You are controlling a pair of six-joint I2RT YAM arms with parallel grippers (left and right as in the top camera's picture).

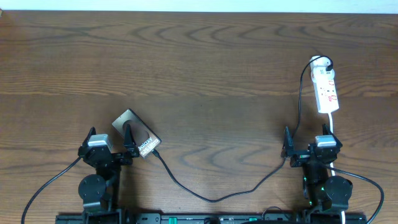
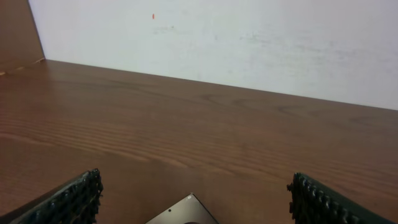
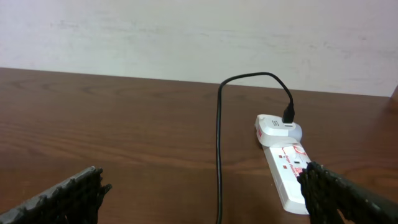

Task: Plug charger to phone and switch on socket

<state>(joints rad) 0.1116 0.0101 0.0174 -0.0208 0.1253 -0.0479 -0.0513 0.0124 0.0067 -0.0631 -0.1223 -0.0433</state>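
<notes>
The phone [image 1: 133, 130] lies tilted on the table at the front left, its lettered end toward the lower right. Only its corner shows in the left wrist view [image 2: 184, 213]. The charger cable [image 1: 211, 198] runs from that lettered end, loops along the front, and rises to a white adapter [image 1: 320, 61] in the socket strip [image 1: 327, 91]. The plug tip meets the phone's end; I cannot tell if it is seated. My left gripper [image 1: 110, 139] is open, raised well above the table near the phone. My right gripper [image 1: 305, 140] is open just in front of the strip.
In the right wrist view the cable [image 3: 219, 149] runs between my open fingers [image 3: 202, 180], and the strip [image 3: 287, 175] and adapter [image 3: 277, 130] lie right of it. The strip's white cord [image 1: 332, 122] trails toward the right arm. A white wall stands behind the table.
</notes>
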